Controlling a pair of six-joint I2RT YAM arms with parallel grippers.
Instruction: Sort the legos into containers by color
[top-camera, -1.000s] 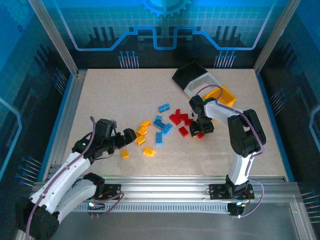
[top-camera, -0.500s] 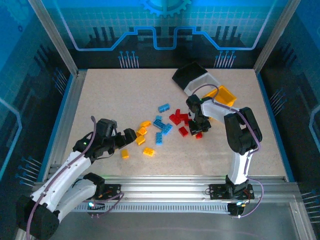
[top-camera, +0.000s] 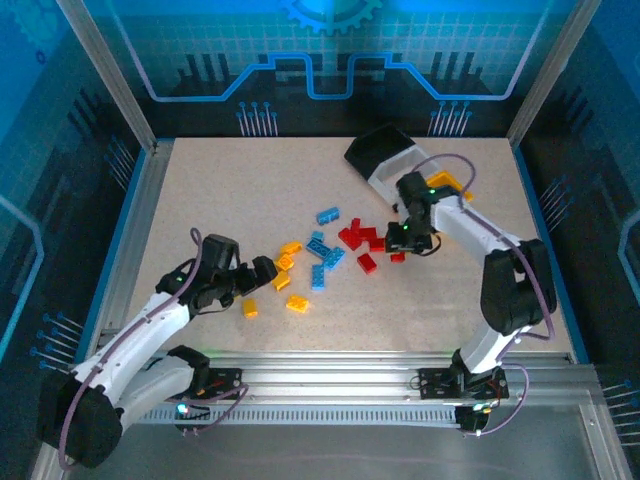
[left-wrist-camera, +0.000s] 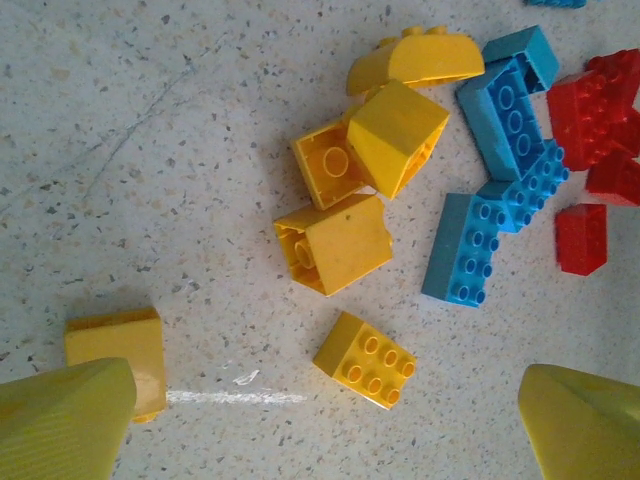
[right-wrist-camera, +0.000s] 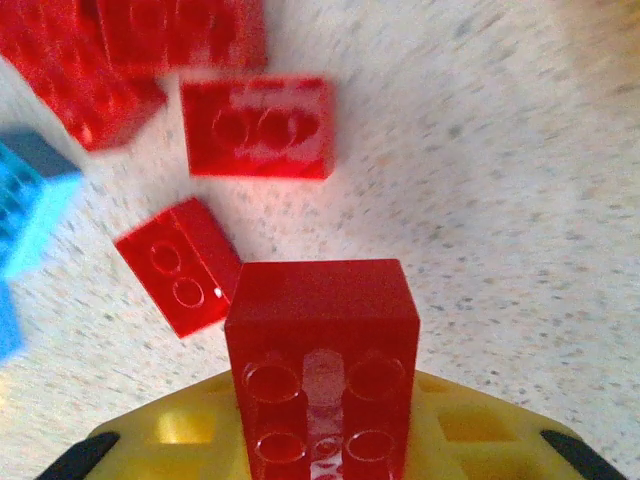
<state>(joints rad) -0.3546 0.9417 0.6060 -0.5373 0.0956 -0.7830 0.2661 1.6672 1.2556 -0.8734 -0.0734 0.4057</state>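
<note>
Presently: right pincer (top-camera: 406, 242) clamped on one red brick (right-wrist-camera: 322, 330), studs facing the wrist camera and near end seated between the jaws. By the look of it the brick is lifted clear of the desk (top-camera: 230, 190), presumably so it can be carried without dragging its neighbours. It hangs at the right edge of the red pile (top-camera: 360, 238), near the three bins at far right: black bin (top-camera: 372, 143), white bin (top-camera: 392, 165), yellow bin (top-camera: 447, 183). They touch in a row, and the right arm crosses over the yellow one. No bin matches red, so I cannot tell which should take it; bin contents too small to read. Left pincer (left-wrist-camera: 320, 428) spread wide, holding nothing, low over the yellow bricks (left-wrist-camera: 345, 240). One small studded piece lies between its tips, probably the next pick. Blue bricks (left-wrist-camera: 480, 230) lie between the yellow and the red, mid-desk. Most pieces lie unsorted; the job looks early.
</note>
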